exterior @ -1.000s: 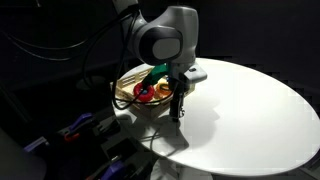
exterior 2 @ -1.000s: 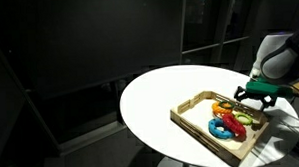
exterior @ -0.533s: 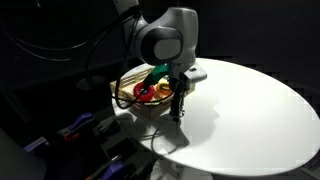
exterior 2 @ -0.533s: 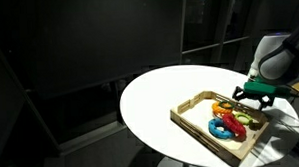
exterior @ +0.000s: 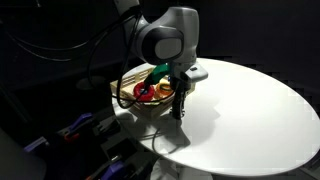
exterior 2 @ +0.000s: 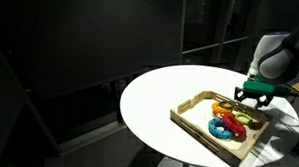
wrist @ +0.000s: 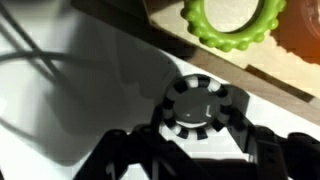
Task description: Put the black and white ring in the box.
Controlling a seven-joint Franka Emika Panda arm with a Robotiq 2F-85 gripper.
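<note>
The black and white ring (wrist: 198,104) lies flat on the white table (wrist: 60,90), just outside the box's light-wood side (wrist: 285,80). In the wrist view my gripper (wrist: 197,118) is closing on the ring, with a dark finger (wrist: 148,128) on each side of it. In both exterior views the gripper (exterior: 179,108) (exterior 2: 254,98) points straight down at the table beside the box (exterior: 124,84) (exterior 2: 196,114), and the ring itself is too small to make out there.
A green ring (wrist: 232,22) lies inside the box near the side closest to my gripper. A blue ring (exterior 2: 226,131) and red and orange rings (exterior 2: 229,113) also fill it. The round table (exterior: 250,110) drops off just beyond the box.
The fingers have begun to draw together around the ring at the table surface. The arm, the box and its rings have not moved.
</note>
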